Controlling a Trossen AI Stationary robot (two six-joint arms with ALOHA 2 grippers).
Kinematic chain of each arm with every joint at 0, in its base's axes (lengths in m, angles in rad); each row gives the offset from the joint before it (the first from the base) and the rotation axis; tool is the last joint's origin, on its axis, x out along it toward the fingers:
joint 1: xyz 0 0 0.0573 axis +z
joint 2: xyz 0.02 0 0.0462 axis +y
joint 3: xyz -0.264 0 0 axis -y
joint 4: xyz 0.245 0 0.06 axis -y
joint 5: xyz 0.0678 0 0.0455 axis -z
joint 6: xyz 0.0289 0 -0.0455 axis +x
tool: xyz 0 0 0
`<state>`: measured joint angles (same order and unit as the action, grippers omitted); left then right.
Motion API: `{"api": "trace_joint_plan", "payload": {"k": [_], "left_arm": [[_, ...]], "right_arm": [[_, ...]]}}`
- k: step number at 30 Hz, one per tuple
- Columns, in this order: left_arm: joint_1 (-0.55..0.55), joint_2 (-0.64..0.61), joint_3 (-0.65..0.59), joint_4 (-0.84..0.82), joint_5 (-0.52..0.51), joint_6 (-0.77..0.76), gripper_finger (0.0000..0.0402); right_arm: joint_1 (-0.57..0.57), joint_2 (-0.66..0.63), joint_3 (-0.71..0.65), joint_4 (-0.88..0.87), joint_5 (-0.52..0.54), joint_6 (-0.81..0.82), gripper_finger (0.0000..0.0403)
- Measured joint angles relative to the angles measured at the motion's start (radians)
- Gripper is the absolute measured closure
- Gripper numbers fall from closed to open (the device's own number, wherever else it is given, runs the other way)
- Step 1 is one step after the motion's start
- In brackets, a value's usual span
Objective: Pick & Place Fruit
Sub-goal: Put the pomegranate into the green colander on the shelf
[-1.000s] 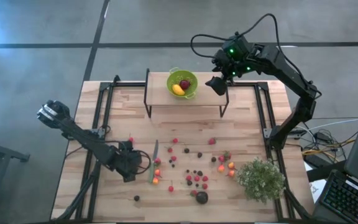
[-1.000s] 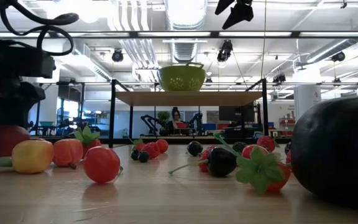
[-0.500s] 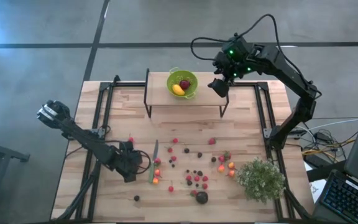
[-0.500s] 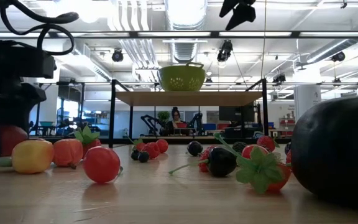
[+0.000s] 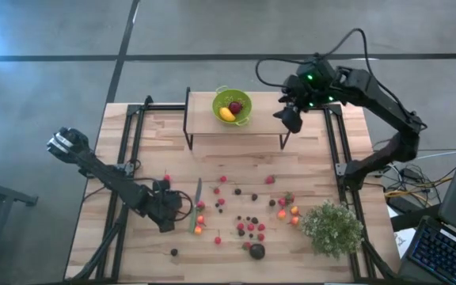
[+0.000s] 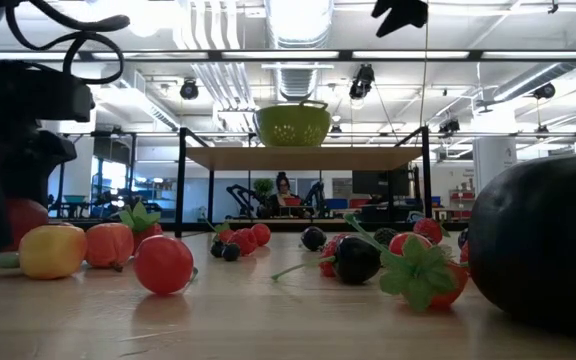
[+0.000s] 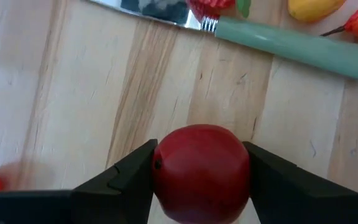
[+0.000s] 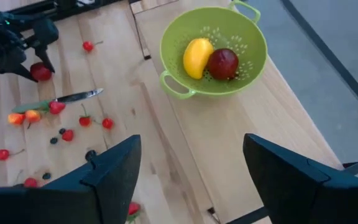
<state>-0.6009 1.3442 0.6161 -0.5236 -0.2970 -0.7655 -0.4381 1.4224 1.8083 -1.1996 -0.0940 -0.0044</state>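
**Now: left gripper grips a red fruit**

You have the table strewn with fruit, and a shelf at its far edge carrying the green colander, which already holds a yellow piece and a red one. Your right gripper hovers empty, jaws apart, over the shelf's right end, beside the colander. Your left gripper is low on the table, just left of the knife. The red fruit is gripped between its fingers, so the left arm is nearer. I judge you need only lift toward the colander.
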Motion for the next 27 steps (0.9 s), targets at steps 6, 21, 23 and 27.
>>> {"api": "trace_joint_plan", "payload": {"k": [6,21,23,27], "left_arm": [[0.020,-0.003,0.023,0.000,0.000,0.008,0.0181],[0.137,-0.010,0.127,-0.002,-0.005,0.153,0.0181],[0.162,-0.010,0.146,-0.001,-0.009,0.188,0.0181],[0.211,-0.019,0.183,-0.002,-0.019,0.275,0.0181]], "right_arm": [[0.000,-0.165,-0.225,0.114,0.000,0.000,0.0154],[0.000,-0.504,-0.640,0.426,0.000,-0.055,0.0187],[0.000,-0.529,-0.683,0.450,0.000,-0.073,0.0189],[0.000,-0.564,-0.756,0.484,0.001,-0.086,0.0195]]}}
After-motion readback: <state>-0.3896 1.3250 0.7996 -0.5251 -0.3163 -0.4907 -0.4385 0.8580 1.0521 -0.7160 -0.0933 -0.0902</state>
